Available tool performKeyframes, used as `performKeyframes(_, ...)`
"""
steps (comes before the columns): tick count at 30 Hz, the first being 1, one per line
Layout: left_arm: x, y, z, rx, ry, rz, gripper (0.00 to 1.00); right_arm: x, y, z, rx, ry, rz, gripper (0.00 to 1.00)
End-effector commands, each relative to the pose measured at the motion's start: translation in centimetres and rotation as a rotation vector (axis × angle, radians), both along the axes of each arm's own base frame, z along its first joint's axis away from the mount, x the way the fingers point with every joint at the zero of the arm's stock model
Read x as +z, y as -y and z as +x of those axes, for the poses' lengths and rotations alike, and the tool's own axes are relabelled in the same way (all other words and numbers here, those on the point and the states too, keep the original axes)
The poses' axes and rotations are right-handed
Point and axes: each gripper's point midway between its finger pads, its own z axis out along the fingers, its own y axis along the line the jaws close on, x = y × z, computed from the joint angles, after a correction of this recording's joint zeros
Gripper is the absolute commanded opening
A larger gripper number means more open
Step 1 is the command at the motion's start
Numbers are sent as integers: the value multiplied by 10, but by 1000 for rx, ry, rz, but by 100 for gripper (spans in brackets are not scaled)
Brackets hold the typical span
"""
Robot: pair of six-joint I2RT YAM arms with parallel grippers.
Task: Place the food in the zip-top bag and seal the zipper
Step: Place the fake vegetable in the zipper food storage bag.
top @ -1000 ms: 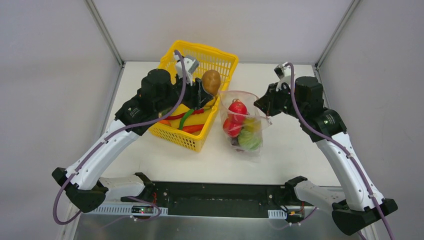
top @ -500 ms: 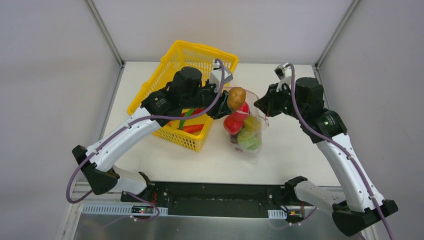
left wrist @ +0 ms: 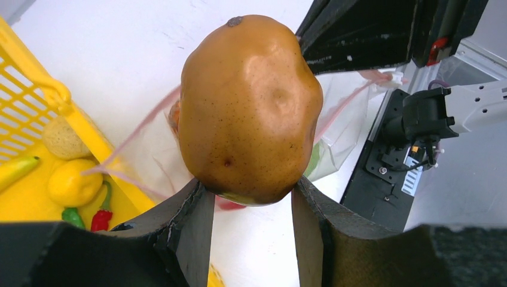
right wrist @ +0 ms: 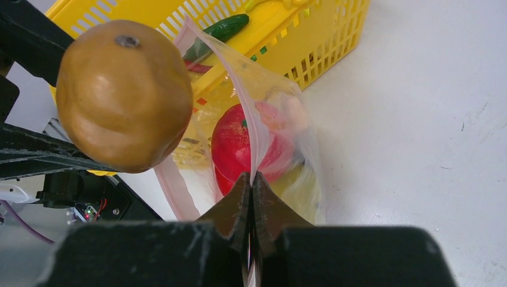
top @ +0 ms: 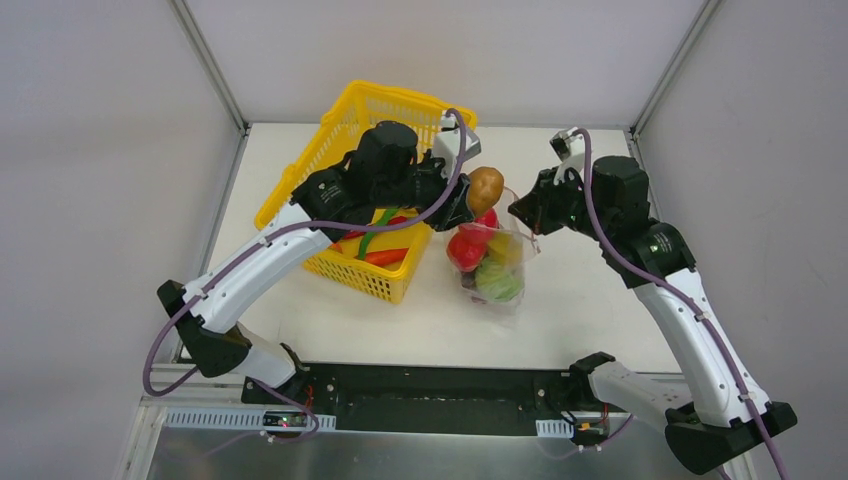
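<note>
Left claw (left wrist: 250, 189): clamped on potato (left wrist: 248, 107), bag (left wrist: 347, 122) mouth just beyond. Right claw (right wrist: 252, 178): together, pinching bag rim

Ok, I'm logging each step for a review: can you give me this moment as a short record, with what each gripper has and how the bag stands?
left gripper: shut on potato, at the bag's mouth, not yet inside
right gripper: shut on zip-top bag rim, holding it up
zipper: unsealed
in bag: tomato, green and yellow pieces
basket: left of bag, food inside
</note>
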Motion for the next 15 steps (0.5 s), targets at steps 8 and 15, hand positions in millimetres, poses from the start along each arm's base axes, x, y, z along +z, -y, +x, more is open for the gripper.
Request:
performKeyframes(8, -3, 7, -3, -64, 48, 143, 35, 29, 1, -2, -5, 112, 59, 2)
performKeyframes(15, -12, 7, -15, -149, 42, 180, 45, 38, 2, -2, -19, 137, 89, 2)
